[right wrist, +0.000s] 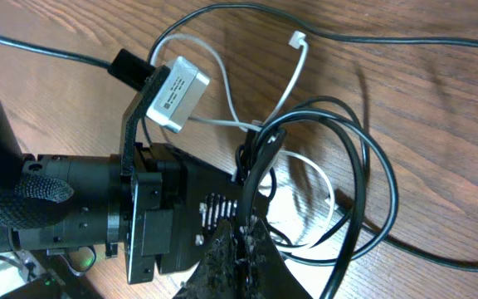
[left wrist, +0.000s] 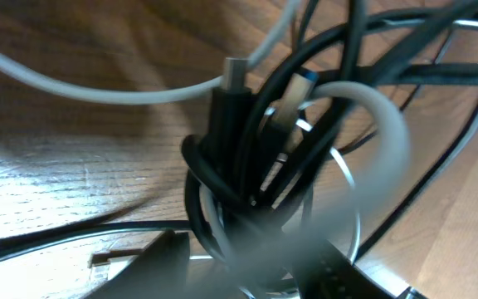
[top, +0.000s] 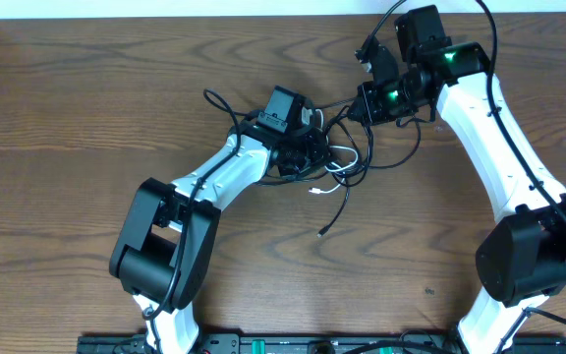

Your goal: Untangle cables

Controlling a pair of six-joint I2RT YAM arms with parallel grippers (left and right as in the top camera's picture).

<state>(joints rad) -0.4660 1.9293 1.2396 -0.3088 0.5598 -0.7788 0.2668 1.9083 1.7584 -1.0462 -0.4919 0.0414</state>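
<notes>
1. Brown wood-grain table fills the overhead view, and the tangle of thin black cables lies right of the frame's centre, between the two arms.
2. One short white cable shows at the lower edge of that tangle, and a single black strand trails down from it to a loose end lower in the frame.
3. Reaching up from the lower left of the overhead frame, the left gripper sits at the tangle's left edge.
4. Its own wrist view is filled by the knot: black cables looped around each other, the white cable crossing the upper left, and a silver plug with a blue insert poking out near the centre.
5. The left gripper's jaws are apart, though whether they are moving cannot be told, and the bottom of that view is blurred.
6. Coming from the right side, the right gripper sits at the tangle's upper right.
7. At the bottom centre of its wrist view, the right gripper is closed, pinching black cables that rise from between its fingertips and fan out into loops to the right.
8. The white cable curls across the top of that frame, ending in a small white plug.
</notes>
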